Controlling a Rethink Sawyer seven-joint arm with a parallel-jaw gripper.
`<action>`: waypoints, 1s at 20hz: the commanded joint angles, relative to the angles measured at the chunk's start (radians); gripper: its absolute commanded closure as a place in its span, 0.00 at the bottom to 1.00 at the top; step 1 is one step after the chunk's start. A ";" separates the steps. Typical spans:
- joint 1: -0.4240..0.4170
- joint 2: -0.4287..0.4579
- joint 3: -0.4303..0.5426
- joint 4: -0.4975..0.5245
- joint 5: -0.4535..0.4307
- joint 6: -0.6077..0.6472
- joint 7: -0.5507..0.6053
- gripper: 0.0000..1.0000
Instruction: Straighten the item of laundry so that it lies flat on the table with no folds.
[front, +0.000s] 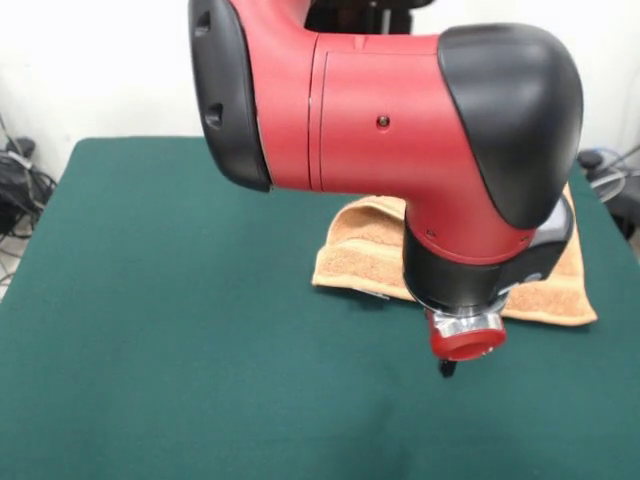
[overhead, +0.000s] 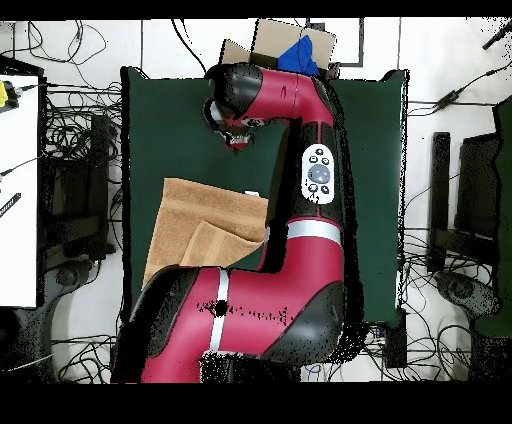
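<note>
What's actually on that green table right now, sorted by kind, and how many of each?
Towels: 1, orange-tan towel, a corner folded over
Robot arms over the table: 1, red and black arm
Total: 2

Green table mostly bare: wide open cloth on the front view's left half and along the near edge, free passage there. Towel sits at the far right, partly folded over itself, the only thing lying on the top. The big red arm hangs over part of it, leaving most of it open from above; gripper low, just past the towel's near edge.
</note>
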 joint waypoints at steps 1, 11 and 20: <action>-0.002 0.011 0.004 -0.016 0.000 0.090 0.022 0.00; -0.018 0.027 0.014 -0.078 0.009 0.236 -0.007 0.00; -0.034 -0.021 0.025 -0.036 0.039 0.378 -0.016 0.00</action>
